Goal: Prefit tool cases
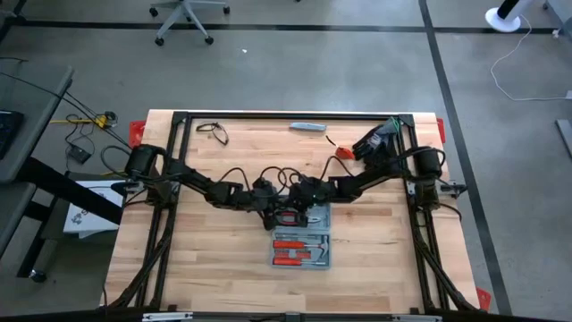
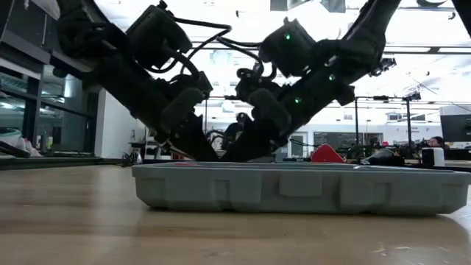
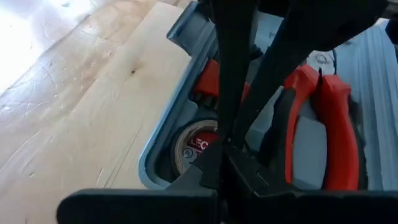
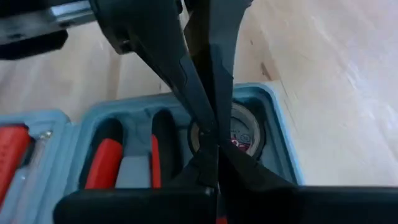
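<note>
Wood counter (image 1: 223, 268), grey floor around. Case (image 1: 301, 238) lies open at counter middle, red tools inside. Left claw (image 1: 279, 217) and right claw (image 1: 302, 216) side by side over case's far half, both pressed together, holding nothing. Round tape roll (image 4: 244, 132) in case under claw tips.

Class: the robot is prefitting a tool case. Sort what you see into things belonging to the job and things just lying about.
Job: tool case, lying open; red-handled tools; left hand and right hand, both shut over the case.

Lying about: slim grey bar; black gloves; loose cable.
</note>
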Tool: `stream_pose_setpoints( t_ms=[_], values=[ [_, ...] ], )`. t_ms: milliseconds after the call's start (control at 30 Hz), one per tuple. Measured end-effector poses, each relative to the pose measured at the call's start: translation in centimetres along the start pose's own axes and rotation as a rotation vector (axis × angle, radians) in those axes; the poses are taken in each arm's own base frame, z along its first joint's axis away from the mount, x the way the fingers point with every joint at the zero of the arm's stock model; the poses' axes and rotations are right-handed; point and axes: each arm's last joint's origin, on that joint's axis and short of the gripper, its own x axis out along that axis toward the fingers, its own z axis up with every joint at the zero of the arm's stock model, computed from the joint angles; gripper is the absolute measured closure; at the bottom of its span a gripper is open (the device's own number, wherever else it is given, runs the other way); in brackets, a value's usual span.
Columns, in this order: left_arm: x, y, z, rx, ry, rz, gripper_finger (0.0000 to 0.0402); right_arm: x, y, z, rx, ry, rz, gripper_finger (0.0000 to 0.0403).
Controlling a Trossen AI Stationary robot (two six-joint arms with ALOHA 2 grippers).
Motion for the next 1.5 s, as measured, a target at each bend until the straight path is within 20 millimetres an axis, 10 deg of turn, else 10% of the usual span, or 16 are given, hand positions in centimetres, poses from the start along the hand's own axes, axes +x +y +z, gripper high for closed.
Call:
stream_pose_setpoints(
  t_ms=[367,867,1133,1500],
  values=[
    [-1.2,-0.4,0.9,0.035,-0.035,-0.045,0.0401,-1.2,0.0,1.1,-0.008,-0.019,0.005,0.0403],
    [-8.1,-3.0,4.6,0.18,-0.281,-0.11,0.0401,-12.7,-0.1,6.0,-0.194,-0.003,-0.375,0.0403],
    [-7.8,-3.0,4.1,0.202,-0.24,-0.088,0.0401,-17.7,-5.0,4.9,-0.046,0.208,-0.545,0.0372],
    [-7.7,-2.8,3.9,0.199,-0.223,-0.068,0.0401,-17.2,-12.3,3.3,0.107,0.137,-0.566,0.0263]
  ],
)
